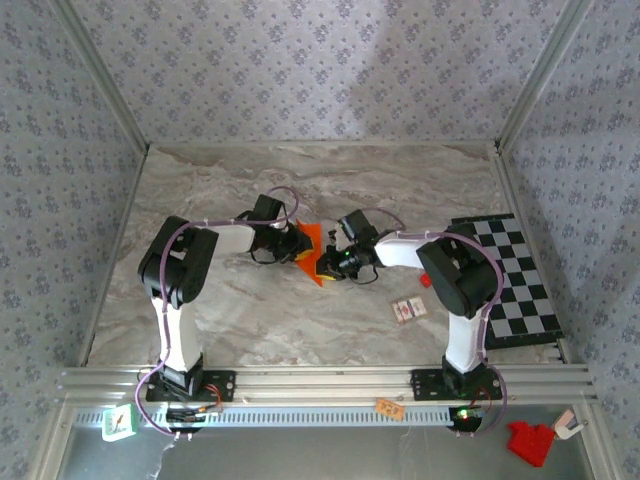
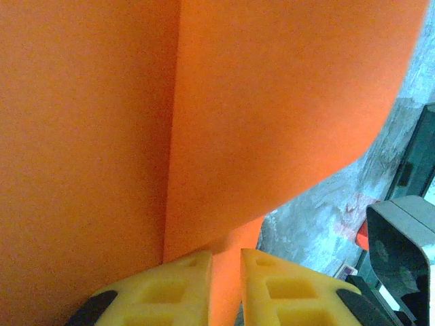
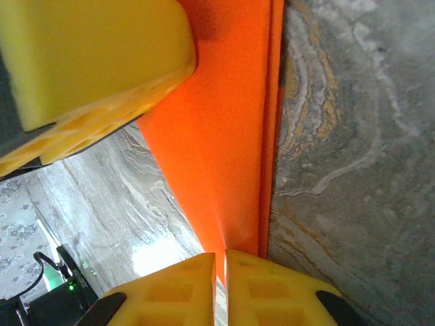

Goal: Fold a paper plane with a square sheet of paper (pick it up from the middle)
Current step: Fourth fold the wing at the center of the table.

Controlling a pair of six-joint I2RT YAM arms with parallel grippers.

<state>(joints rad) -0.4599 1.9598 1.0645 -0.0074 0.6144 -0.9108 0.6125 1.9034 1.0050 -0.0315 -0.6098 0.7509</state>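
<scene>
left fingers (image 2: pixel 170 292) pinch orange paper (image 2: pixel 272 102) | right fingers (image 3: pixel 272 292) pinch its fold | overhead: checkered board (image 1: pixel 520 280) rightward

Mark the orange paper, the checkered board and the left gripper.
orange paper (image 1: pixel 312 256): top external view, its middle.
checkered board (image 1: pixel 520 285): top external view, its centre squares.
left gripper (image 2: pixel 225 261): left wrist view, between its fingertips.

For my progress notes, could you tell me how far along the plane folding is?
Done: the orange paper carries a crease. In hand: the left fingers and right fingers both pinch it. Left: it is not a narrow dart yet, so more folds remain.
</scene>
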